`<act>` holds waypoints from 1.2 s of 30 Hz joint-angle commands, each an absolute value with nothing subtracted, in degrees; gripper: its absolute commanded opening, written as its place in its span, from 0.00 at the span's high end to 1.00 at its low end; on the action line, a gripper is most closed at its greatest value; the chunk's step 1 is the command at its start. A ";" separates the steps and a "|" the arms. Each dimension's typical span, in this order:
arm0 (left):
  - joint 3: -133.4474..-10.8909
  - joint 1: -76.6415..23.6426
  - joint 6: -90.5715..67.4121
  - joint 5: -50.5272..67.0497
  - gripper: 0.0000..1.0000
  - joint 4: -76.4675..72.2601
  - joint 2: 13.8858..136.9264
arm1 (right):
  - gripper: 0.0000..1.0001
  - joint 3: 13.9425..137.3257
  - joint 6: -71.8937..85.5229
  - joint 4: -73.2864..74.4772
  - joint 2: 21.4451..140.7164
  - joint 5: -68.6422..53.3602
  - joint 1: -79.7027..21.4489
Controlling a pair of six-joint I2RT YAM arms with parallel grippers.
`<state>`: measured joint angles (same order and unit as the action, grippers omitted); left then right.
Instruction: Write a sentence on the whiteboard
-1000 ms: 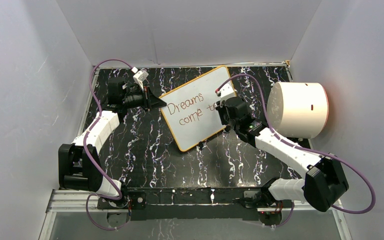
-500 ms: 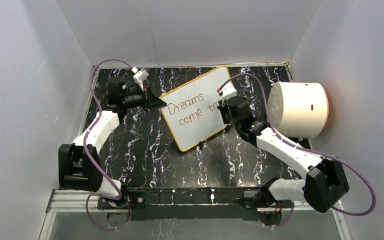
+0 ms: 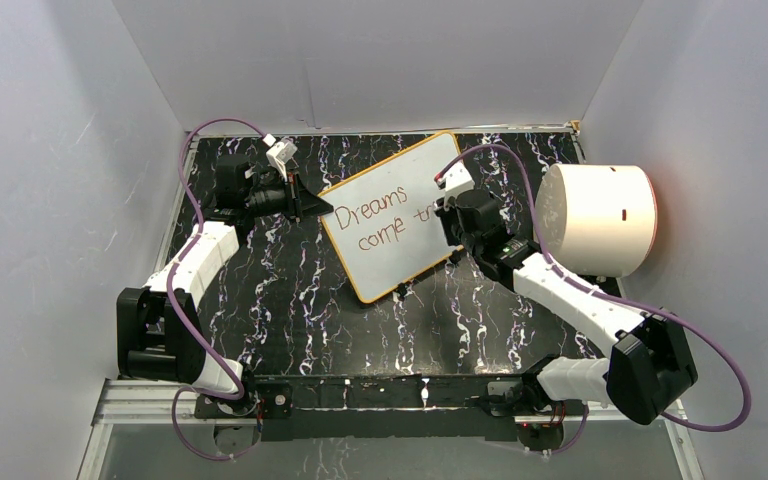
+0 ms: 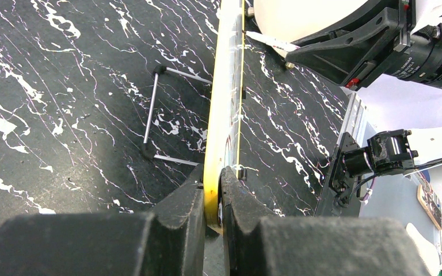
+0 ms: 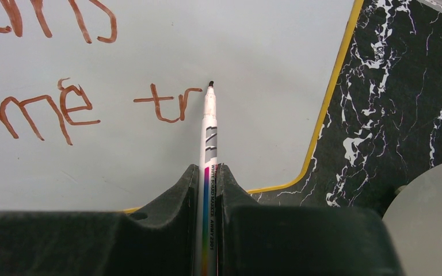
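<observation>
The left gripper (image 4: pixel 213 199) pinches the left edge of the yellow-rimmed whiteboard (image 3: pixel 401 258); the right gripper (image 5: pixel 208 172) clenches a marker (image 5: pixel 209 126) beside "Dreams come tr".

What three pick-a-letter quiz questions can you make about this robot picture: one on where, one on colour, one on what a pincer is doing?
1. Where is the big white cylinder?
A) on the whiteboard
B) in the left pincer
C) on the right side of the table, beyond the whiteboard

2. What colour is the writing on the whiteboard?
A) red-brown
B) blue
C) green

3. What is the left pincer doing?
A) hanging open
B) shut on the whiteboard's yellow edge
C) holding the marker

Answers:
1 C: the top view shows it standing right of the board.
2 A: the right wrist view shows red-brown letters.
3 B: the left wrist view shows it clamping the rim; the right pincer grips the marker.
</observation>
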<state>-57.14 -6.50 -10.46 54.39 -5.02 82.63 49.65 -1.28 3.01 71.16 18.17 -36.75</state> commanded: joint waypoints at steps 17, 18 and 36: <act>-55.02 -8.00 -4.97 46.18 1.00 2.37 86.26 | 1.00 49.46 -0.44 4.52 70.77 14.20 -36.50; -55.02 -8.00 -4.99 46.26 1.00 2.37 86.30 | 1.00 49.28 -0.44 5.04 70.56 14.16 -36.48; -55.00 -8.09 -4.91 46.27 1.00 2.37 86.22 | 1.00 48.06 0.58 4.83 70.47 18.21 -35.46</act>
